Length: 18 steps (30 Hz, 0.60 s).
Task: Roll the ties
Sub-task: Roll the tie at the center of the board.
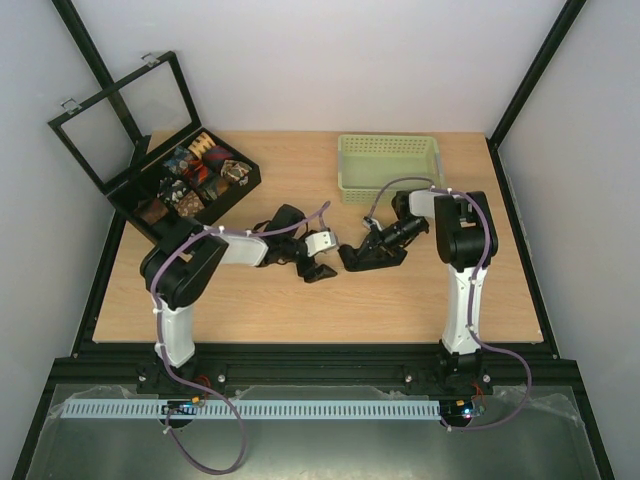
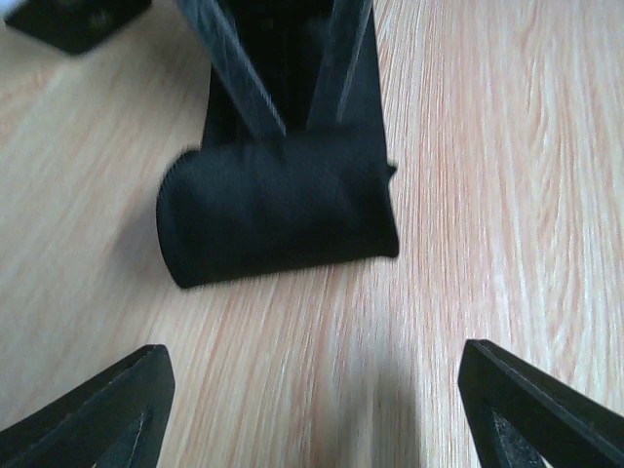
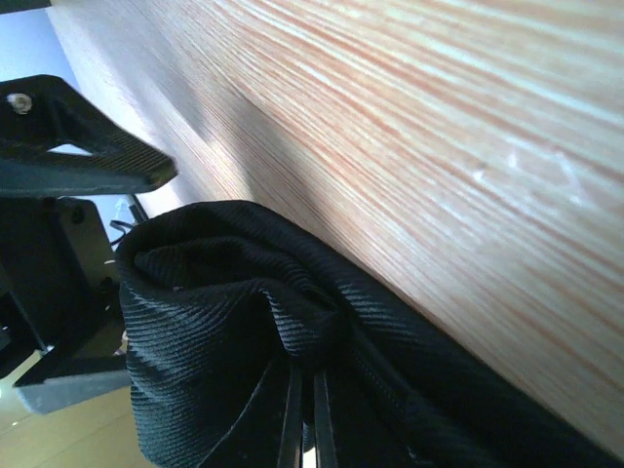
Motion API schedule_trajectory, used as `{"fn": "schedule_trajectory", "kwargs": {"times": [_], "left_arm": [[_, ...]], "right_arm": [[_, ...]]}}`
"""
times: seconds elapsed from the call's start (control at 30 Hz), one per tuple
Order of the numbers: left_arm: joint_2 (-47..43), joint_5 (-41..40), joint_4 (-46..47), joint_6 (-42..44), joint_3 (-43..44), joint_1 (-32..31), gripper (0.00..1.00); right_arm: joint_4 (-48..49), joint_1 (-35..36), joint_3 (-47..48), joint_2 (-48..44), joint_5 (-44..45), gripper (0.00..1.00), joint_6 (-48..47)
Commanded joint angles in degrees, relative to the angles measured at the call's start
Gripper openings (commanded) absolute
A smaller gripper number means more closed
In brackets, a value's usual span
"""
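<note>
Pale wood-grain table (image 1: 420, 290), and I am starting with the overhead view. Patterned coils (image 1: 200, 165) are sitting in the compartments of the black box (image 1: 245, 188) at far left, lid raised, so I am judging those ties done. The pale green perforated basket (image 1: 390, 165) is lying at the far edge, right of centre. The left gripper (image 1: 318, 268) and right gripper (image 1: 352, 260) are meeting nose to nose mid-table, and whatever is lying between them is too dark to separate from the black fingers here. The left wrist view is making it plainer: the black tie (image 2: 278, 219) is lying on the wood as a stubby coil, matte ribbed weave, one end rounded. A flat tail is running away behind it under the right gripper's fingers (image 2: 244, 88). The left jaws are standing wide, one fingertip in each lower corner, touching nothing. In the right wrist view the jaws are clamping the tie's fabric, with fine corded folds bunching soft and slack around the pinch. I am reckoning the roll mostly formed but unfinished: tail to wind in, then, I am guessing, a place in the box.
</note>
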Motion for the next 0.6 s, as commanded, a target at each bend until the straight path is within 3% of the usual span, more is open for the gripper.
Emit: {"fn": "schedule_trajectory", "kwargs": {"times": [0.0, 0.27, 0.4, 0.57], "left_arm": [[2.0, 4.7, 10.5, -2.2, 0.4, -0.6, 0.83], [7.9, 5.1, 16.1, -12.7, 5.7, -2.5, 0.84], [10.8, 3.9, 17.6, -18.7, 7.0, -2.8, 0.75], [10.2, 2.1, 16.7, -16.5, 5.2, -3.1, 0.51]], "right_arm": [[-1.3, 0.0, -0.5, 4.3, 11.2, 0.01, -1.9], [1.3, 0.0, -2.6, 3.2, 13.5, 0.01, -1.3], [3.1, 0.0, -3.3, 2.8, 12.8, 0.01, -0.2], [3.3, 0.0, -2.6, 2.7, 12.0, 0.02, 0.4]]}}
